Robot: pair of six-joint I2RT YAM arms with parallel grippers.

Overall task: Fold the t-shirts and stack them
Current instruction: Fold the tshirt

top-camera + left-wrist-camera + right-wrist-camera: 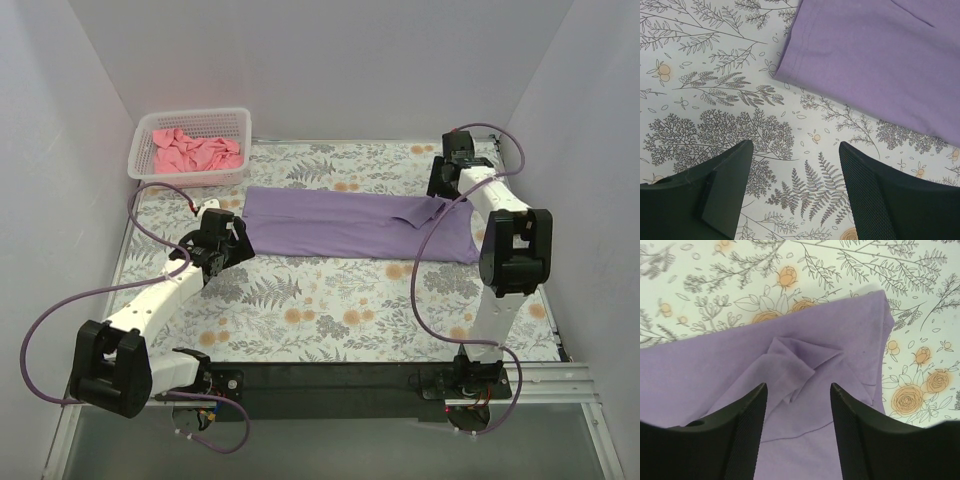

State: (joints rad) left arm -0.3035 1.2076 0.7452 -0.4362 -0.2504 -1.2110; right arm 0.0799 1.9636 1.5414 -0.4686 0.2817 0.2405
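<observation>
A lavender-purple t-shirt (pixel 350 225) lies folded into a long flat band across the middle of the floral tablecloth (pixel 300 300). My right gripper (pixel 441 188) hovers over its right end. In the right wrist view this gripper (pixel 797 386) is open above a small rumpled flap of purple cloth (pixel 800 360), holding nothing. My left gripper (pixel 232 245) is by the shirt's left end. It stands open (pixel 795 145) over bare tablecloth, with the shirt's corner (pixel 875 60) just ahead. Salmon-pink cloth (pixel 195 152) lies crumpled in the basket.
The white mesh basket (pixel 190 117) stands at the back left corner. White walls close in the table on three sides. Purple cables loop from both arms. A black base rail (pixel 330 380) runs along the near edge.
</observation>
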